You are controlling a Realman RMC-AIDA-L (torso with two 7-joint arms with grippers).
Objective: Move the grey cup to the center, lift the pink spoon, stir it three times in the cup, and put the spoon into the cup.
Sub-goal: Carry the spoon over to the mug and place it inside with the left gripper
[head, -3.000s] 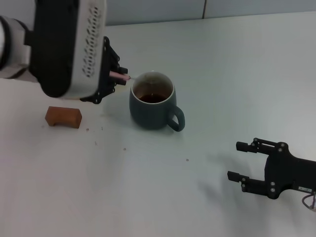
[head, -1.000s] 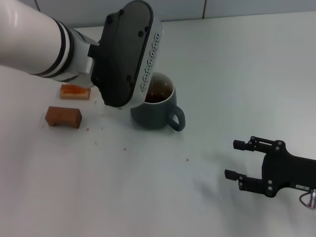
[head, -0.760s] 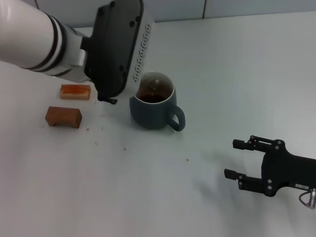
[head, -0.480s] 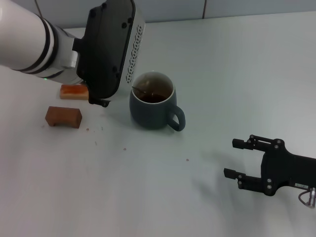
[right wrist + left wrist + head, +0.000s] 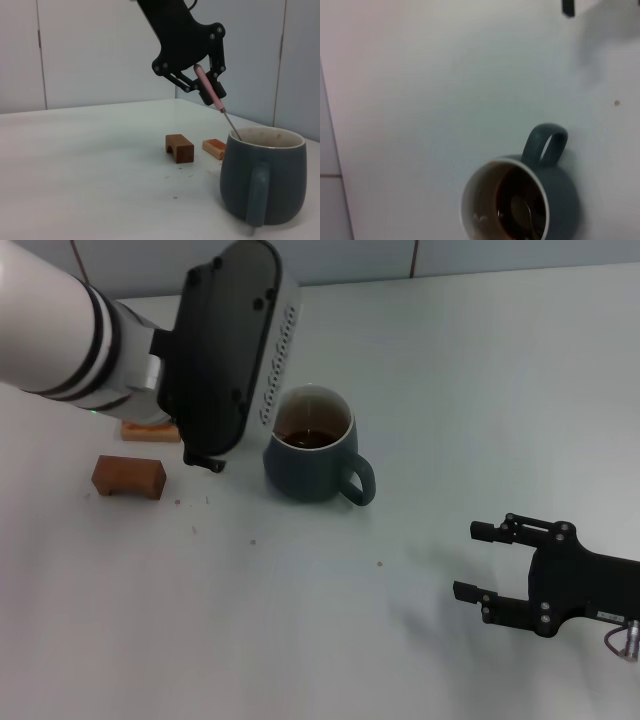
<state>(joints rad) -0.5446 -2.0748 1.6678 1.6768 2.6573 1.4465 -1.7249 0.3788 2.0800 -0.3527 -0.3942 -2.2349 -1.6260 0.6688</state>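
Pinching the pink spoon (image 5: 209,88) by its handle, the left gripper (image 5: 202,85) slants it so the bowl dips into the grey cup (image 5: 313,455) mid-table, ready for stirring. Off to the right, the right gripper (image 5: 492,562) idles with jaws wide.

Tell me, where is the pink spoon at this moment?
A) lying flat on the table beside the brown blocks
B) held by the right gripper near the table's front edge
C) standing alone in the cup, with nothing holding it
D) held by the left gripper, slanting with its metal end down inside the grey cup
D: in the right wrist view the left gripper clamps the pink spoon by its handle, and the neck slants down into the grey cup.
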